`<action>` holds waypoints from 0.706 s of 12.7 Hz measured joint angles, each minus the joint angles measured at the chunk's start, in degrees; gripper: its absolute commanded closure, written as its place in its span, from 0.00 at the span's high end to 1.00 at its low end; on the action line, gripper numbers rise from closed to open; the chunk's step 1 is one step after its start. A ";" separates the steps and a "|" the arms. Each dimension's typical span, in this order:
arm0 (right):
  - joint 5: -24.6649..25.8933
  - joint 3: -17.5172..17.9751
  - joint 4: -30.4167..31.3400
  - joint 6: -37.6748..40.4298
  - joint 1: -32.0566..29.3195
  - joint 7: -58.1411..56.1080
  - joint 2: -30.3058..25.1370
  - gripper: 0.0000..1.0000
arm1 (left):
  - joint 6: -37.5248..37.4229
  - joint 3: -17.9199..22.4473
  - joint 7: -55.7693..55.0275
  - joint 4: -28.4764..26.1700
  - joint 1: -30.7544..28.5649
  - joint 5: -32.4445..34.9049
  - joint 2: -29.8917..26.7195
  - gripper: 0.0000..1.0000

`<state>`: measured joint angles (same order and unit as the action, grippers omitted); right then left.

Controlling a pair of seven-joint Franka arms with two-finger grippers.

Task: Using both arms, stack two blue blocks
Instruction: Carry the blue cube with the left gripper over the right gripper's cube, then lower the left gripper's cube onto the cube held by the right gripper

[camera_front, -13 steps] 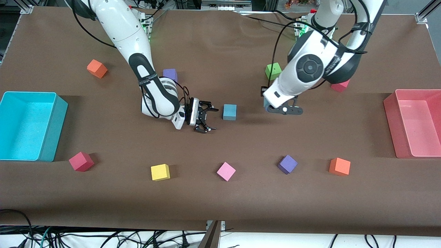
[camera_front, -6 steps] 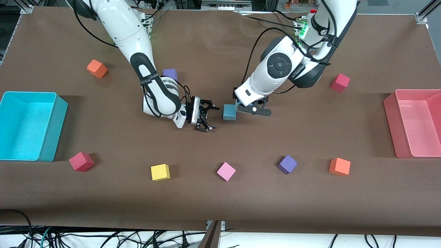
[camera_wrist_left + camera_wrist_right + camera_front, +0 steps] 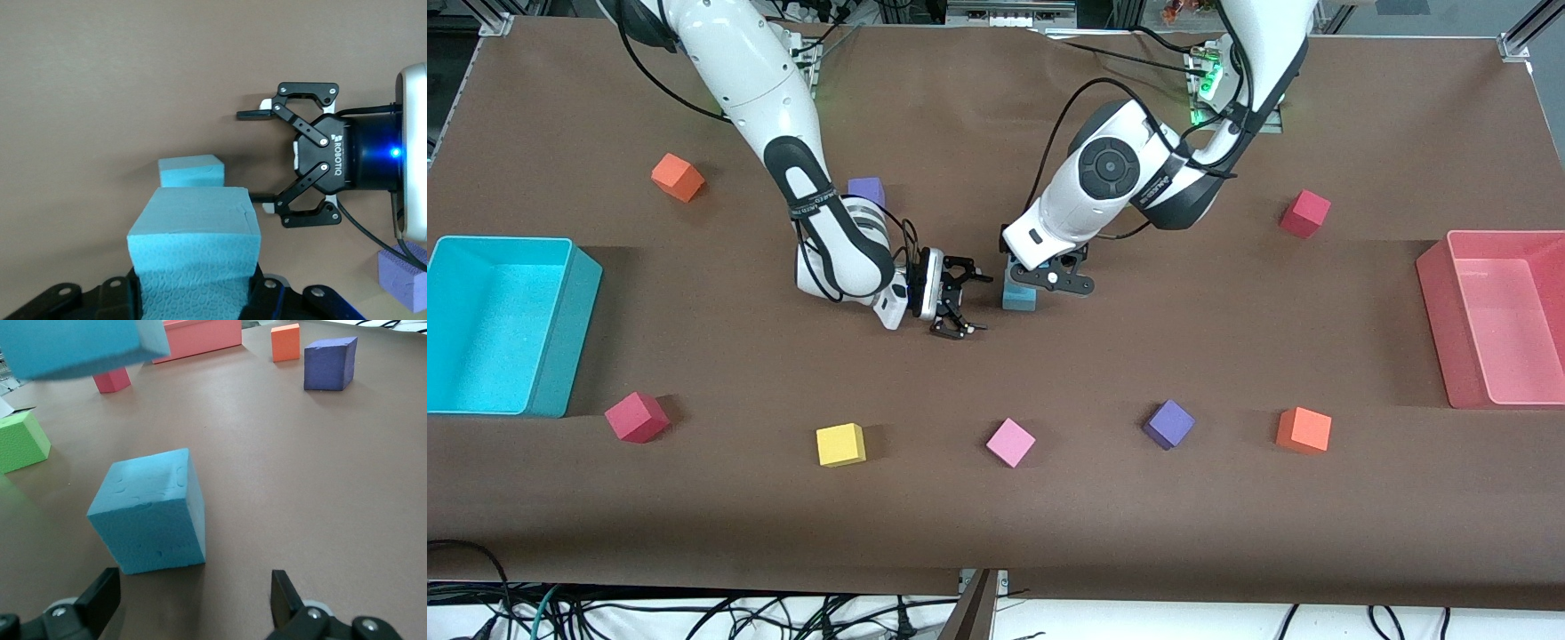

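One blue block [image 3: 1018, 299] rests on the brown table mid-way between the arms; it also shows in the right wrist view [image 3: 150, 513] and the left wrist view [image 3: 190, 171]. My left gripper [image 3: 1033, 276] hovers well over it, shut on the second blue block [image 3: 193, 247]. That held block [image 3: 73, 343] hangs well above the resting one, slightly offset, and they do not touch. My right gripper [image 3: 958, 308] lies low beside the resting block, toward the right arm's end. It is open and holds nothing, and its fingers [image 3: 100, 593] stand just short of the block.
A cyan bin [image 3: 507, 324] stands at the right arm's end and a pink bin [image 3: 1498, 316] at the left arm's end. Red [image 3: 636, 416], yellow [image 3: 840, 444], pink [image 3: 1010, 442], purple [image 3: 1168, 423] and orange [image 3: 1303, 429] cubes line the near side. A green cube [image 3: 23, 443] sits under the left arm.
The left arm has swung toward the right arm's end with its blue block and now hangs over the resting block. The right gripper has stayed put, open.
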<state>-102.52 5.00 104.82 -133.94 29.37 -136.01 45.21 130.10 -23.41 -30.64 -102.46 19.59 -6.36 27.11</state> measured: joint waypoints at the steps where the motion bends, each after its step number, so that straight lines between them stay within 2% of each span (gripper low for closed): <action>1: -0.01 0.00 0.02 0.00 0.00 -0.24 0.00 1.00 | 0.54 0.02 0.00 0.01 0.68 0.00 0.84 0.19; 5: -0.06 0.00 0.16 0.00 0.00 -1.01 0.00 1.00 | 1.27 0.16 0.04 0.06 1.92 5.39 2.56 0.20; 8: -0.10 0.00 0.18 0.00 0.00 -1.15 0.00 1.00 | 1.62 0.24 0.17 0.06 1.94 6.75 3.62 0.20; 9: -0.10 0.00 0.18 0.00 0.00 -1.16 0.00 1.00 | 2.53 0.23 0.20 0.06 2.04 6.91 4.08 0.24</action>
<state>-102.63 5.00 105.01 -133.94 29.37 -137.17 45.21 132.63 -23.18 -30.44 -102.40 21.63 0.55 31.19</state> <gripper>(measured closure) 0.000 0.454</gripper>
